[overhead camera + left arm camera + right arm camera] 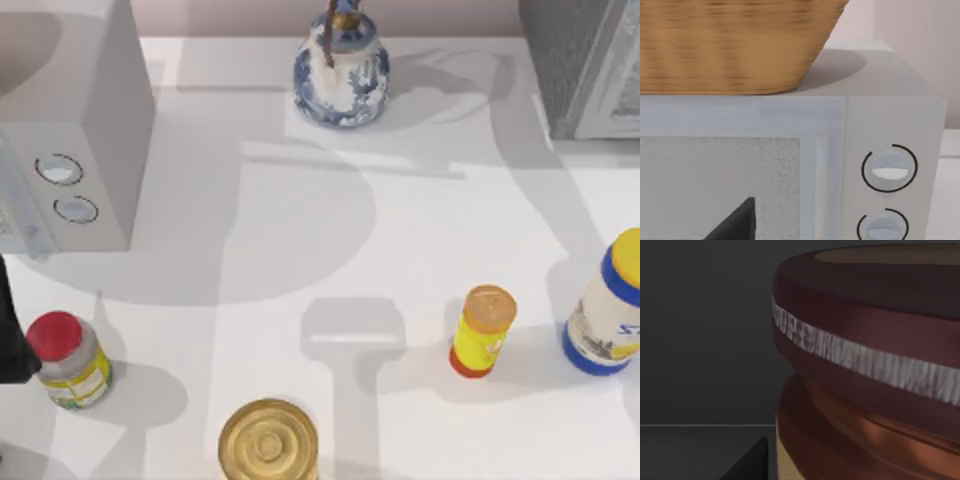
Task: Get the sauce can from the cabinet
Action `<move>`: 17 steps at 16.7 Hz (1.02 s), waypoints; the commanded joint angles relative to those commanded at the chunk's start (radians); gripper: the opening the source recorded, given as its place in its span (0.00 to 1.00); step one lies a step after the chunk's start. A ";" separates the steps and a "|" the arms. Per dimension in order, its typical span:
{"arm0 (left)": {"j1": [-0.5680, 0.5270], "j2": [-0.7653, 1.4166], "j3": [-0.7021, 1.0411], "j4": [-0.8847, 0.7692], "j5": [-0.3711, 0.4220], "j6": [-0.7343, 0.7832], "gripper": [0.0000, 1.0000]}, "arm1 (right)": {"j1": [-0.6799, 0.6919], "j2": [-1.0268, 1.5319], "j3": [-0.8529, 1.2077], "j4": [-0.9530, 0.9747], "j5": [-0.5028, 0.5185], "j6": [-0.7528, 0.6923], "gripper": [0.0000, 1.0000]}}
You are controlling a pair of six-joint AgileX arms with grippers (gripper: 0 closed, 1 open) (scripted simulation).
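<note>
Sauce can: directly ahead of the right end effector, very close, upright, inside the dark cabinet.
Right end effector opening: cannot tell.
Left end effector opening: cannot tell.

Glossy metal sauce can (ribbed band)

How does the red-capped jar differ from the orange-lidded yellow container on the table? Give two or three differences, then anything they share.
The red-capped jar stands near the table's left edge; the orange-lidded yellow container stands right of centre. The jar has a red cap and pale body with a yellow-green label; the container has an orange lid, yellow body and red base. The jar looks squatter, the container slimmer. Both stand upright, untouched, on the white table.
</note>
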 joint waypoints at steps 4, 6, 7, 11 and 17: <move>0.000 0.000 0.000 0.000 0.000 0.000 1.00 | 0.000 0.000 0.000 0.000 0.000 0.000 0.47; 0.000 0.000 0.000 0.000 0.000 0.000 1.00 | 0.000 0.000 0.000 0.000 0.000 0.000 0.32; 0.000 0.000 0.000 0.000 0.000 0.000 1.00 | 0.000 0.000 0.000 0.000 0.000 0.000 0.25; 0.000 0.000 0.000 0.000 0.000 0.000 1.00 | 0.000 0.000 0.000 0.000 0.000 0.000 0.00; 0.000 0.000 0.000 0.000 0.000 0.000 1.00 | 0.000 0.000 0.000 0.000 0.000 0.000 0.00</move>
